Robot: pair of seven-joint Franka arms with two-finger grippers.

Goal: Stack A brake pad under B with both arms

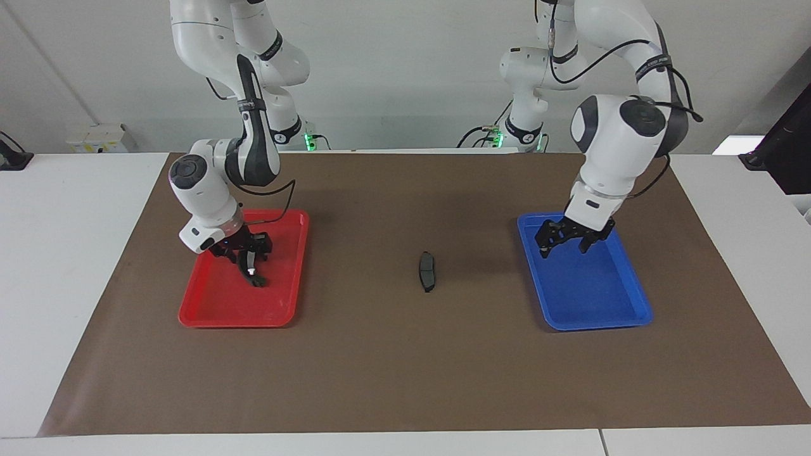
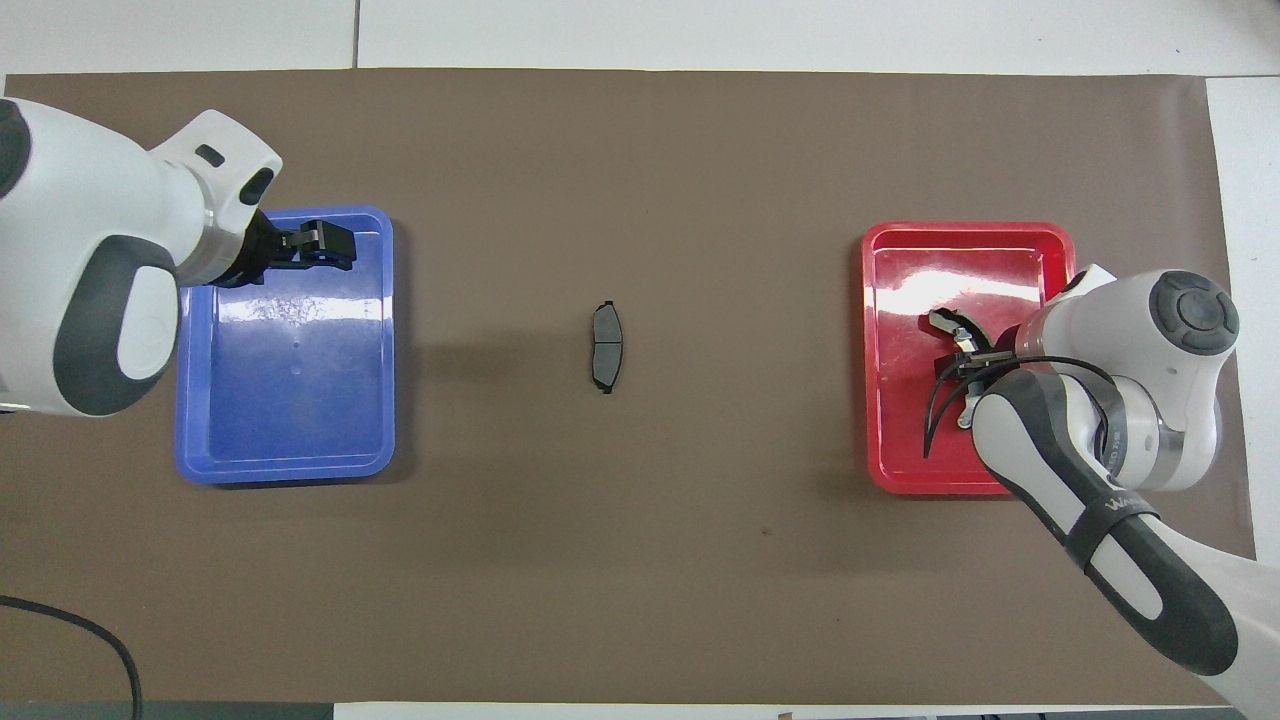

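1 A brake pad (image 1: 427,271) mid-mat; 1 B (image 1: 251,268) in R gripper (image 1: 248,256) jaws; L gripper (image 1: 564,244) jaws open.

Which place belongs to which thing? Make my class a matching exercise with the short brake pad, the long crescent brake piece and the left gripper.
Things:
1. short brake pad
2. long crescent brake piece
3. left gripper

Places:
a. over the blue tray, fingers open, holding nothing
b. in the right gripper, at the red tray
c. lying on the brown mat, between the two trays

Pairs: 1-c, 2-b, 3-a
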